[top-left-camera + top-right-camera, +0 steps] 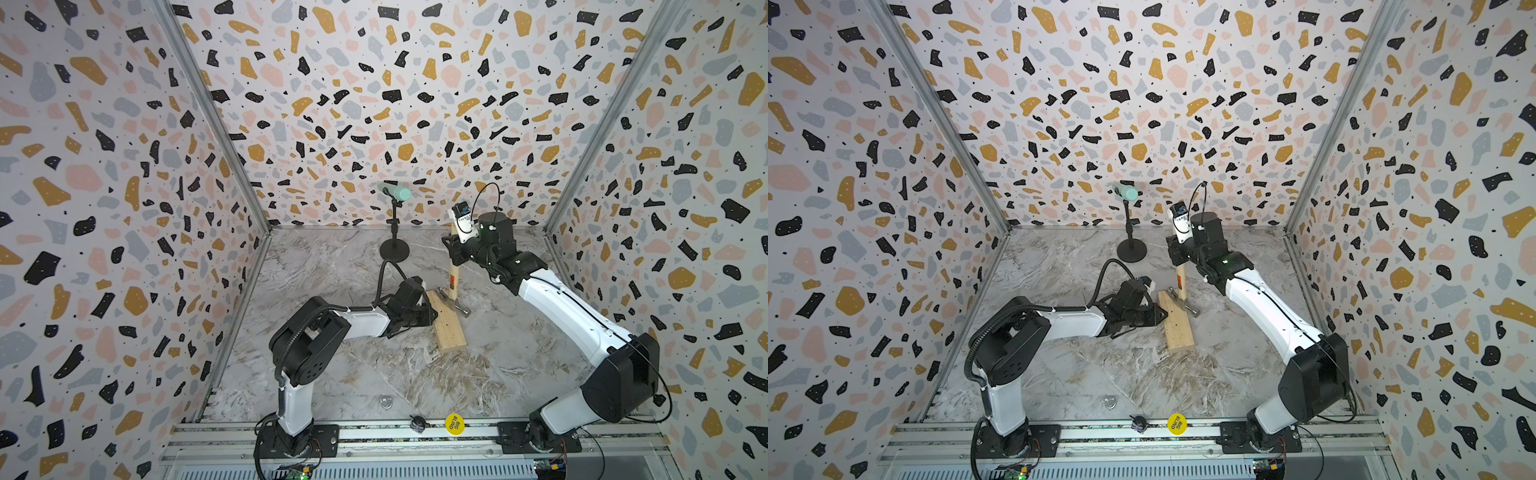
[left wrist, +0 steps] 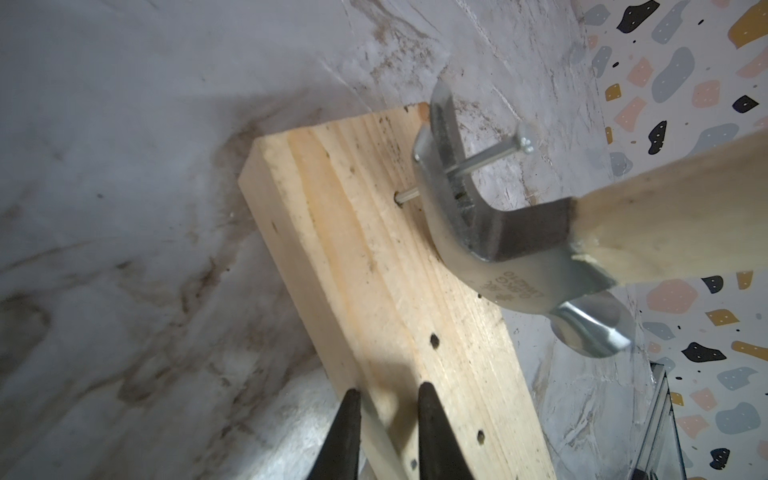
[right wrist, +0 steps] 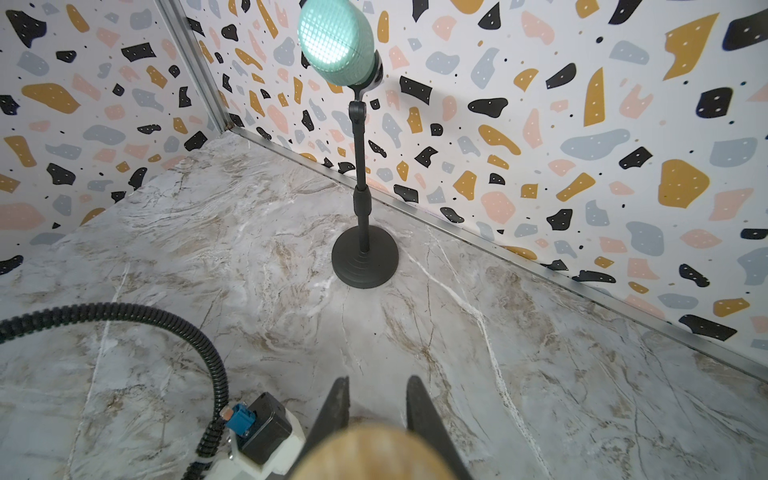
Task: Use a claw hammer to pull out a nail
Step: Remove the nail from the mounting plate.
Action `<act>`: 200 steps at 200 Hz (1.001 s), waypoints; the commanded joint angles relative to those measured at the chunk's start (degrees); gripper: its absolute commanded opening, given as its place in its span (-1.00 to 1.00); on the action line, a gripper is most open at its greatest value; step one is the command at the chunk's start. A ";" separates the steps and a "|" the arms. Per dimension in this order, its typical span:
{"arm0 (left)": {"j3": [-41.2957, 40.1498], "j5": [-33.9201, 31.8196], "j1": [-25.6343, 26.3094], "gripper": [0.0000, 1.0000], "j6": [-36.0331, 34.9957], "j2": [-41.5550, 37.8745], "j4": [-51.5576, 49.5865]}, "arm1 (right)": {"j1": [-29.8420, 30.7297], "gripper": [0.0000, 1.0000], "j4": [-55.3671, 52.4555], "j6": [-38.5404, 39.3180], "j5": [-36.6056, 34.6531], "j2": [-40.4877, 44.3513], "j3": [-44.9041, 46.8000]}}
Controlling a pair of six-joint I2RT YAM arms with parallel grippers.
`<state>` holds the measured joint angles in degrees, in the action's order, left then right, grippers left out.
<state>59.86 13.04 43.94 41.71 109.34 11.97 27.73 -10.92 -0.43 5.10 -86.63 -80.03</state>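
Over marble (image 1: 374,374), right jaws clamp hammer (image 1: 454,277); left jaws, ajar, touch block (image 1: 449,332).

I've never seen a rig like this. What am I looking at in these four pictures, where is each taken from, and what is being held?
Two robot arms stand on a rail at the front of a table, each ending in a two-fingered gripper. Two pictures look down on the whole booth from overhead; the other two come from small cameras on the arms' wrists, looking past the fingers. On the table are a wooden plank and, at the back, a green microphone on a stand. The right gripper is shut on the hammer by its handle. The hammer's head leans on the plank, its forked claw hooked around the nail, which sticks far out of the wood. The left gripper sits over the plank, fingers slightly apart; whether it pinches the plank is unclear.
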 commanded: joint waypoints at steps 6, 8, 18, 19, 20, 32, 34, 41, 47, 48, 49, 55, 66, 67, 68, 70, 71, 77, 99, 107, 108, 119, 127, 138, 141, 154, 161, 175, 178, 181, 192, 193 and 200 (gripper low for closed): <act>-1.25 -0.56 0.34 -0.59 0.26 1.32 -1.96 | -0.84 -1.00 7.74 0.15 -0.05 2.16 -1.60; -1.24 -0.56 0.35 -0.59 0.22 1.31 -1.95 | -0.83 -1.00 7.79 0.12 -0.04 2.21 -1.48; -1.23 -0.56 0.31 -0.59 0.21 1.32 -1.94 | -1.00 -1.00 8.64 0.10 -0.18 2.67 -0.58; -1.23 -0.56 0.33 -0.59 0.21 1.32 -1.94 | -1.00 -1.00 8.72 0.13 -0.18 2.73 -0.44; -1.23 -0.56 0.30 -0.59 0.25 1.32 -1.95 | -1.00 -1.00 8.85 0.10 -0.18 2.75 -0.28; -1.28 -0.56 0.35 -0.59 0.21 1.31 -1.90 | -1.18 -1.00 10.17 -0.03 -0.25 3.68 1.37; -1.27 -0.56 0.35 -0.59 0.21 1.31 -1.94 | -1.18 -1.00 10.49 -0.08 -0.29 3.88 1.68; -1.33 -0.56 0.40 -0.59 0.26 1.38 -1.92 | -1.34 -1.00 11.21 -0.31 -0.32 4.37 2.84; -1.32 -0.56 0.31 -0.59 0.21 1.40 -1.94 | -1.36 -1.00 12.00 -0.44 -0.27 4.99 3.92; -1.32 -0.56 0.33 -0.59 0.25 1.40 -1.94 | -1.40 -1.00 12.16 -0.40 -0.23 5.03 4.14; -1.32 -0.56 0.34 -0.59 0.23 1.40 -1.90 | -1.38 -1.00 12.29 -0.43 -0.25 5.18 4.33; -1.32 -0.56 0.34 -0.59 0.26 1.40 -1.95 | -1.49 -1.00 13.27 -0.53 -0.19 5.86 5.61; -1.23 -0.49 0.33 -0.59 0.39 1.56 -1.95 | -1.49 -1.00 15.22 -0.71 -0.13 7.25 8.09; -1.28 -0.48 0.34 -0.60 0.39 1.57 -1.90 | -1.47 -1.00 15.40 -0.71 -0.11 7.39 8.33; -1.25 -0.47 0.35 -0.60 0.39 1.57 -1.88 | -1.46 -1.00 15.53 -0.76 -0.10 7.50 8.54; -1.24 -0.47 0.35 -0.60 0.39 1.56 -1.86 | -1.45 -1.00 15.94 -0.79 -0.12 7.79 8.94; -1.24 -0.47 0.35 -0.60 0.39 1.61 -1.86 | -1.45 -1.00 16.11 -0.80 -0.11 7.92 9.15; -1.23 -0.31 0.35 -0.60 0.40 1.67 -1.84 | -1.57 -1.00 17.21 -0.80 -0.06 8.74 10.49; -1.14 -0.21 0.35 -0.60 0.50 1.75 -1.77 | -1.63 -1.00 21.26 -0.45 -0.08 11.90 15.48; -1.15 -0.21 0.39 -0.60 0.48 1.78 -1.82 | -1.79 -1.00 22.51 -0.36 0.04 12.91 17.08; -1.15 -0.21 0.41 -0.60 0.47 1.81 -1.79 | -1.79 -1.00 22.65 -0.36 0.06 13.03 17.26; -1.14 -0.21 0.42 -0.60 0.52 1.84 -1.78 | -2.03 -1.00 24.35 -0.27 0.61 14.40 19.19; -1.15 -0.21 0.44 -0.60 0.49 1.84 -1.80 | -2.19 -1.00 25.37 -0.13 1.08 15.16 20.45; -1.23 -0.23 0.42 -0.60 0.63 1.97 -1.77 | -2.37 -1.00 26.48 0.27 1.75 16.01 21.79; -1.23 -0.21 0.42 -0.60 0.58 2.01 -1.77 | -2.45 -1.00 26.53 0.41 2.15 16.23 22.05; -1.32 -0.12 0.44 -0.60 0.57 2.17 -1.73 | -2.67 -1.00 26.93 1.72 3.33 16.88 22.93; -1.33 -0.12 0.44 -0.60 0.61 2.19 -1.70 | -2.75 -1.00 27.49 2.09 3.54 17.32 23.64; -1.41 -0.03 0.40 -0.60 0.59 2.19 -1.59 | -3.27 -1.00 28.29 2.02 4.28 18.13 24.78; -1.44 -0.05 0.43 -0.60 0.61 2.19 -1.61 | -3.40 -1.00 28.49 1.94 4.42 18.31 25.05; -1.49 -0.03 0.40 -0.60 0.57 2.15 -1.60 | -3.45 -1.00 28.80 1.73 4.60 18.43 25.33; -1.55 -0.07 0.44 -0.60 0.58 2.11 -1.60 | -3.72 -1.00 29.97 1.19 5.06 19.02 26.65; -1.57 -0.10 0.44 -0.60 0.62 2.11 -1.55 | -3.77 -1.00 30.11 1.11 5.08 19.08 26.71; -1.58 -0.12 0.43 -0.60 0.57 2.09 -1.59 | -3.81 -1.00 30.78 0.67 5.50 19.39 27.44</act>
<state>59.86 13.06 43.99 42.41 109.43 12.12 24.80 14.00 -1.45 9.63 -69.93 -54.08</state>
